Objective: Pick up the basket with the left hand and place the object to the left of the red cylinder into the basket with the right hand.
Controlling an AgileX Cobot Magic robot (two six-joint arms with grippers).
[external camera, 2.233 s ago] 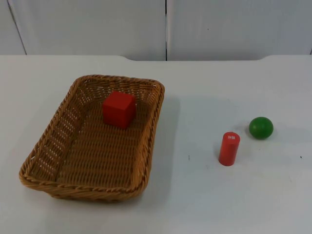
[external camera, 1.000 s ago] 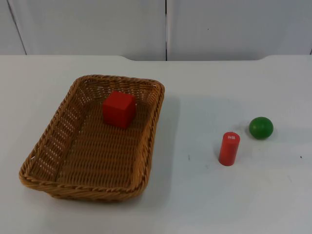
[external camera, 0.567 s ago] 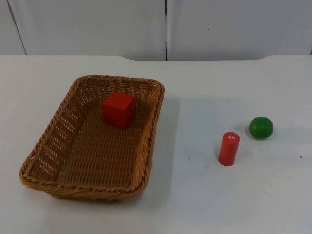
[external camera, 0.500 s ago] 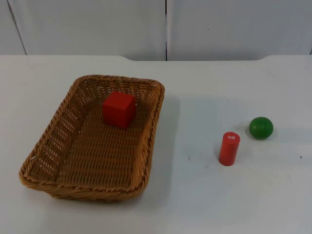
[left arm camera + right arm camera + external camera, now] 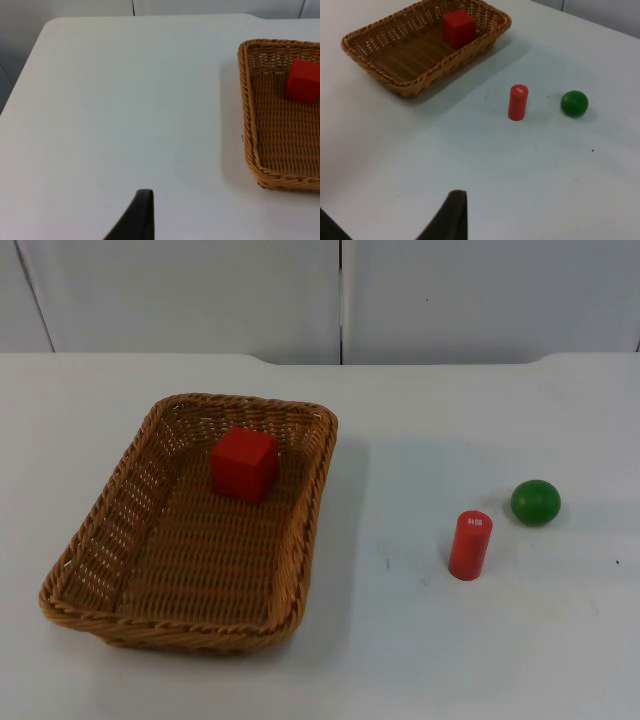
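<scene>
Rough woven wicker basket (image 5: pixel 120 540); smooth matt red cube (image 5: pixel 243 464), cylinder (image 5: pixel 470 545) and green ball (image 5: pixel 535 502).

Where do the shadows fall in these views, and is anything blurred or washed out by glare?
Top view: soft shadow on the table right of the basket; red cylinder and green ball sharp, no glare. Left wrist view: crisp weave, red cube clear, faint shadow beside the basket. Right wrist view: soft shadow along the basket's nearer side, nothing blown out.
</scene>
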